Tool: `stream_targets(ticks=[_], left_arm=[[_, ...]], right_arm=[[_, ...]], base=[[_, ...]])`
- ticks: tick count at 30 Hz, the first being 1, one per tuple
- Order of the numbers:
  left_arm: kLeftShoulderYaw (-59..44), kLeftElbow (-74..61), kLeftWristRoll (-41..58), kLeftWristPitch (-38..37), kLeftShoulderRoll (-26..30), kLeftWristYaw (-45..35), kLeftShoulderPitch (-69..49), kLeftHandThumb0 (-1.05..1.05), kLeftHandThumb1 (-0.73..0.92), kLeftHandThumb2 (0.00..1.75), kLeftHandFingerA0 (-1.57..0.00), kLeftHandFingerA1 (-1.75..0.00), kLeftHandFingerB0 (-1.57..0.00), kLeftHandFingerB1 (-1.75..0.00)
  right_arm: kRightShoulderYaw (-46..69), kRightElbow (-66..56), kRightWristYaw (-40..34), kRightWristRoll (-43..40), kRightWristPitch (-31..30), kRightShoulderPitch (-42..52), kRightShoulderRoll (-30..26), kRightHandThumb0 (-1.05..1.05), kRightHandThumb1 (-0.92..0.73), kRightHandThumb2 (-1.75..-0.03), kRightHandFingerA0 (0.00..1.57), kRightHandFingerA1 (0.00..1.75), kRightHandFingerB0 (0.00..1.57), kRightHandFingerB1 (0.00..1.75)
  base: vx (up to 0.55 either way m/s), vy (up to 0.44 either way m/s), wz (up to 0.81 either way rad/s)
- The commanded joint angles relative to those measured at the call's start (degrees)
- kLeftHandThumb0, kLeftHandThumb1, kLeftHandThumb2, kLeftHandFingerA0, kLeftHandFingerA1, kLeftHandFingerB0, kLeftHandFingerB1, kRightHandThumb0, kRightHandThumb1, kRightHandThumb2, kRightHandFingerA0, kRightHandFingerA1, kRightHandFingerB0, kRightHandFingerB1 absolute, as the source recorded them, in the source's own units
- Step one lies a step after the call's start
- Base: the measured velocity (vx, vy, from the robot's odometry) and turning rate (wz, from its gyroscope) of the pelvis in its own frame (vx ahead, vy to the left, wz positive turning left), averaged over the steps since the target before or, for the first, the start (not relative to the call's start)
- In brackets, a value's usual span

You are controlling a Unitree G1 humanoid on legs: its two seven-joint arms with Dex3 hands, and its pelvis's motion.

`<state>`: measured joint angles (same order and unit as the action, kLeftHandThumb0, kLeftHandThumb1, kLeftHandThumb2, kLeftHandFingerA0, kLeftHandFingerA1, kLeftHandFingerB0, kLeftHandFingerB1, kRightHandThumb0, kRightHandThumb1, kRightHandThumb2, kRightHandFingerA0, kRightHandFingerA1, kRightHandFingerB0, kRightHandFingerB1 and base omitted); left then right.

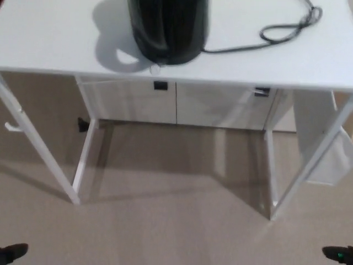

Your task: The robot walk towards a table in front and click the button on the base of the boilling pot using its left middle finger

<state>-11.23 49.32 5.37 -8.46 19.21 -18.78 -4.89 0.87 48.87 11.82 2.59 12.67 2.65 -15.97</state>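
The black boiling pot [168, 27] stands on the white table [49, 38] near its front edge, its top cut off by the picture. A small pale round button [155, 69] shows at the front of its base. The pot's black cord [287, 27] loops off to the right across the tabletop. Only a dark tip of my left hand [11, 253] shows at the bottom left corner, far below and left of the pot. A dark tip of my right hand [337, 254] shows at the bottom right corner.
White table legs [38, 149] slant down to the beige floor [176, 221] on both sides. Behind them stands a white cabinet [176, 102] with dark handles. A white panel [322, 149] hangs at the table's right end.
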Motion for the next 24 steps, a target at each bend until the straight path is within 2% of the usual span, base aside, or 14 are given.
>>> stream_targets(ticks=[1,2,3,8,9,10,11,12,13,14,18,19,20,24], left_arm=[[0.0,0.6,-0.5,-0.5,0.9,0.6,-0.5,-0.02,0.35,0.84,-0.37,-0.61,-0.23,-0.53],[0.0,0.9,-0.5,-0.5,0.9,0.6,-0.2,-0.02,0.35,0.84,-0.37,-0.61,-0.23,-0.53],[0.2,1.0,-0.7,-0.7,1.0,0.7,-0.2,-0.04,0.52,0.54,-0.45,-0.47,-0.34,-0.38],[0.1,1.1,-0.3,-0.5,1.1,0.2,-0.2,-0.04,0.52,0.54,-0.45,-0.47,-0.35,-0.38],[0.1,1.2,-0.2,-0.5,1.1,0.1,-0.2,-0.03,0.52,0.54,-0.45,-0.47,-0.35,-0.38],[0.1,1.2,-0.3,-0.6,1.1,0.2,-0.3,-0.03,0.52,0.54,-0.45,-0.47,-0.35,-0.38],[0.1,1.2,-0.4,-0.7,1.1,0.2,-0.4,-0.03,0.52,0.54,-0.45,-0.47,-0.35,-0.38],[0.1,1.1,-0.3,-0.4,1.1,0.3,-0.3,-0.01,0.36,0.84,-0.36,-0.60,-0.23,-0.53],[0.1,0.7,-0.3,-0.1,1.0,0.6,-0.4,-0.02,0.35,0.84,-0.37,-0.60,-0.23,-0.53],[0.1,0.5,-0.4,0.0,0.9,0.7,-0.5,-0.02,0.52,0.54,-0.45,-0.46,-0.35,-0.38],[0.3,0.5,-0.5,-0.4,1.0,0.5,-0.6,-0.02,0.53,0.54,-0.45,-0.46,-0.35,-0.38],[0.3,0.5,-0.5,-0.4,1.1,0.4,-0.6,-0.02,0.36,0.84,-0.36,-0.60,-0.23,-0.53],[0.3,0.7,-0.5,-0.3,1.1,0.4,-0.5,-0.02,0.53,0.54,-0.45,-0.46,-0.35,-0.38],[0.2,0.8,-0.4,-0.5,1.1,0.5,-0.1,-0.01,0.51,0.55,-0.44,-0.48,-0.35,-0.40]], right_arm=[[0.2,0.5,-0.1,0.3,-0.1,0.5,-0.6,-0.36,-0.60,-0.57,0.67,0.48,0.38,0.37],[0.3,0.7,-0.2,0.3,-0.1,0.3,-0.6,-0.36,-0.60,-0.57,0.67,0.48,0.38,0.37],[0.3,0.7,-0.2,0.3,-0.2,0.3,-0.6,-0.36,-0.60,-0.57,0.68,0.48,0.38,0.36],[0.0,0.4,0.0,0.5,-0.6,0.5,-0.8,-0.37,-0.60,-0.57,0.66,0.48,0.39,0.36],[0.0,0.2,-0.1,0.6,-0.8,0.6,-0.8,-0.45,-0.49,-0.76,0.59,0.58,0.33,0.46],[-0.1,0.2,-0.1,0.6,-0.8,0.6,-0.7,-0.38,-0.60,-0.57,0.66,0.47,0.39,0.36],[-0.1,0.3,-0.1,0.6,-0.7,0.6,-0.7,-0.38,-0.60,-0.57,0.66,0.47,0.39,0.36],[0.1,0.2,0.0,0.4,-1.1,0.6,-0.6,-0.37,-0.59,-0.57,0.67,0.48,0.39,0.36],[0.3,0.3,0.0,0.2,-1.1,0.5,-0.5,-0.37,-0.59,-0.57,0.67,0.48,0.39,0.36],[0.3,0.3,0.0,0.2,-1.2,0.5,-0.4,-0.45,-0.48,-0.76,0.60,0.58,0.32,0.46],[0.5,-0.1,0.5,0.1,-1.2,0.8,-0.5,-0.44,-0.49,-0.75,0.60,0.57,0.32,0.45],[0.3,-0.2,0.4,0.2,-1.2,0.8,-0.5,-0.45,-0.49,-0.75,0.60,0.57,0.32,0.45],[0.3,0.0,0.3,0.4,-1.2,0.7,-0.6,-0.45,-0.48,-0.75,0.60,0.57,0.32,0.45],[0.0,0.4,-0.2,0.9,-1.0,0.3,-0.6,-0.45,-0.49,-0.76,0.62,0.58,0.32,0.46]], base=[[0.23,0.139,0.02],[0.22,0.129,0.06],[0.12,0.079,0.05],[0.07,-0.016,0.08],[0.08,-0.104,0.06],[0.03,-0.145,0.04],[0.02,-0.164,0.17],[0.08,-0.094,-0.41],[0.08,-0.064,0.14],[0.08,-0.039,0.06],[0.01,-0.026,-0.02],[0.00,0.000,0.00],[0.03,0.068,-0.07],[0.02,0.120,-0.08]])
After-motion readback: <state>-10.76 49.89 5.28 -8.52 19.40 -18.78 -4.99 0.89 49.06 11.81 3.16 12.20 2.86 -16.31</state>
